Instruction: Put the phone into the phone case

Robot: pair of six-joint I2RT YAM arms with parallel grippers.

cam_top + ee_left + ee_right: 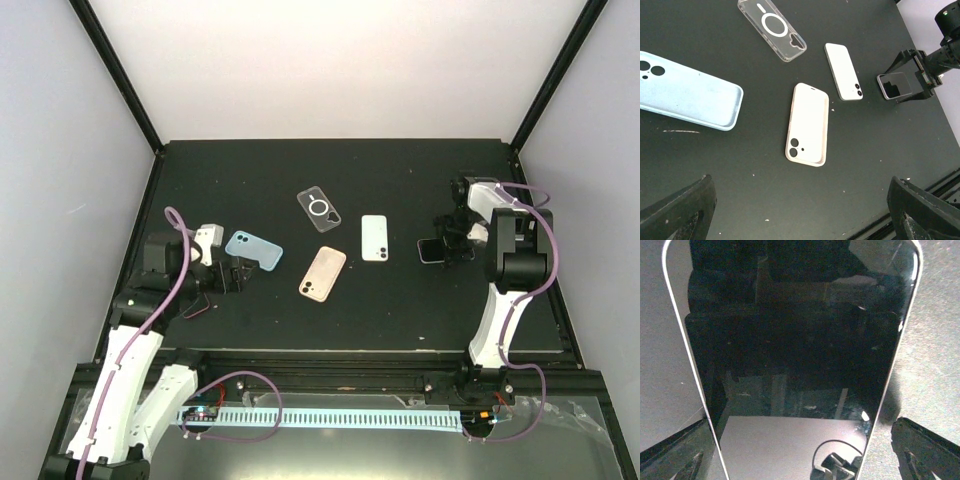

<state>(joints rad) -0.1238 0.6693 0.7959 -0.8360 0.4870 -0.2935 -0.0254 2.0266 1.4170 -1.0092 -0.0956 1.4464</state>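
Left wrist shows pink case (807, 125); right wrist only phone (790, 340).

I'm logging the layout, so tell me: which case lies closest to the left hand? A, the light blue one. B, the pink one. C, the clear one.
A: the light blue case lies right beside the left hand, nearer than the other cases.

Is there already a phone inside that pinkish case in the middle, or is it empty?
Empty. The pinkish case lies open side up; its bare inside shows, with the dark table visible through the camera holes.
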